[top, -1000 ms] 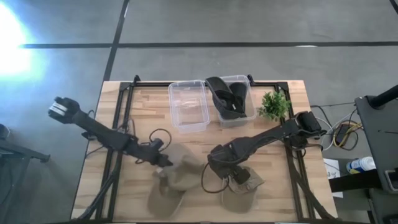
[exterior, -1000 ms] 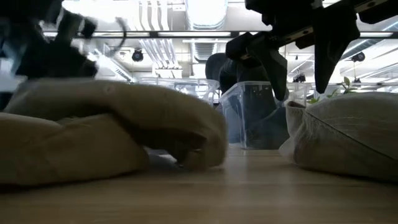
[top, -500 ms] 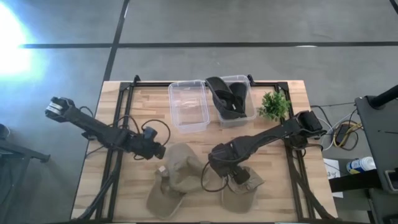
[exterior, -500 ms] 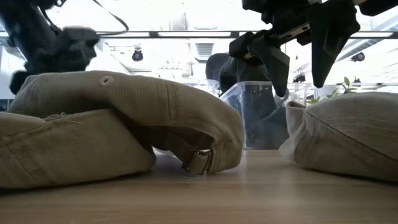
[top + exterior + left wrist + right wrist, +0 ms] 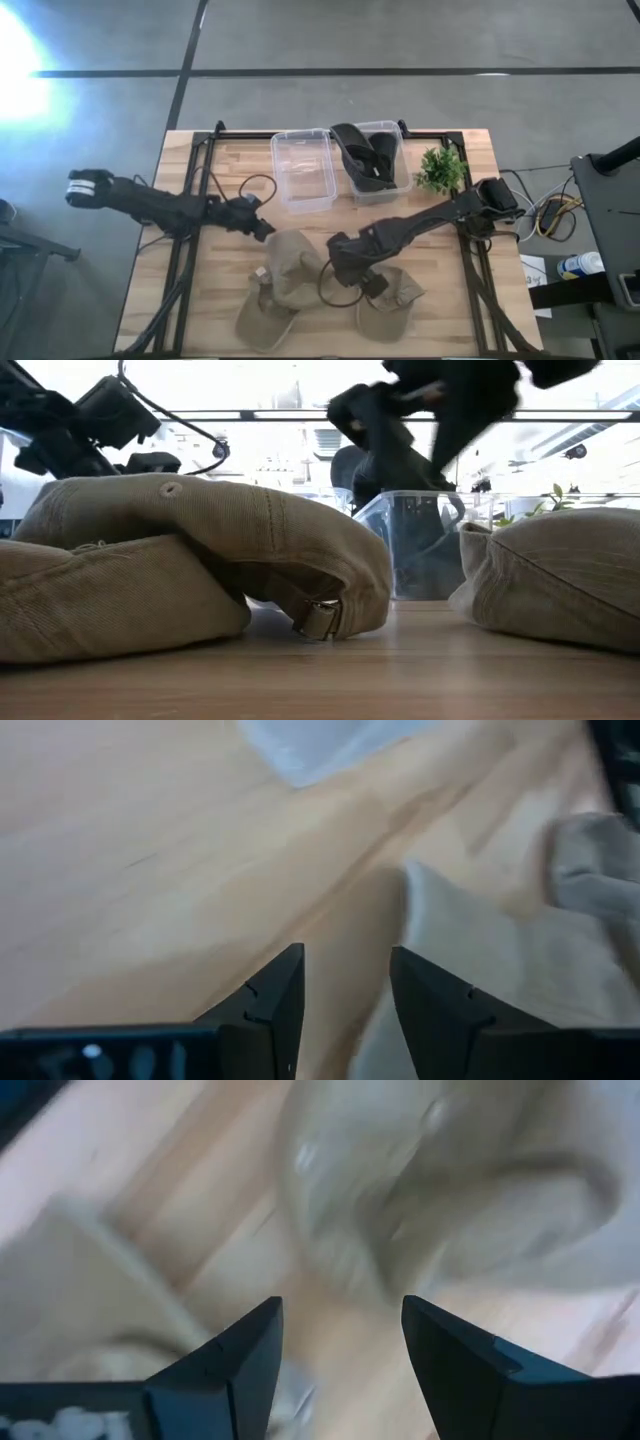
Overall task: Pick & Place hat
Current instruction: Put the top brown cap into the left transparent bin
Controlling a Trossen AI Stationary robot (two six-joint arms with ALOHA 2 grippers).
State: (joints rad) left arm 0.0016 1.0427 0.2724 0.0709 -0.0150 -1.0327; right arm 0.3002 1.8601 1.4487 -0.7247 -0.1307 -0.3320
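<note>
Two tan caps lie on the wooden table. The left cap rests on its brim and crown, with its buckle strap on the wood. The right cap lies near the table's near edge. My left gripper hovers open just off the far-left side of the left cap, touching nothing. My right gripper is open between the two caps, above the gap, and shows blurred in the low view.
An empty clear bin and a clear bin holding black hats stand at the far edge. A small green plant is to their right. Cables loop on the wood near both arms. Bare wood lies on the table's left side.
My left gripper has come off the left cap and drawn back toward the table's far-left. The cap has settled on the table, and its buckle strap now shows in the low view. My right gripper has moved left from the right cap toward the left one.
</note>
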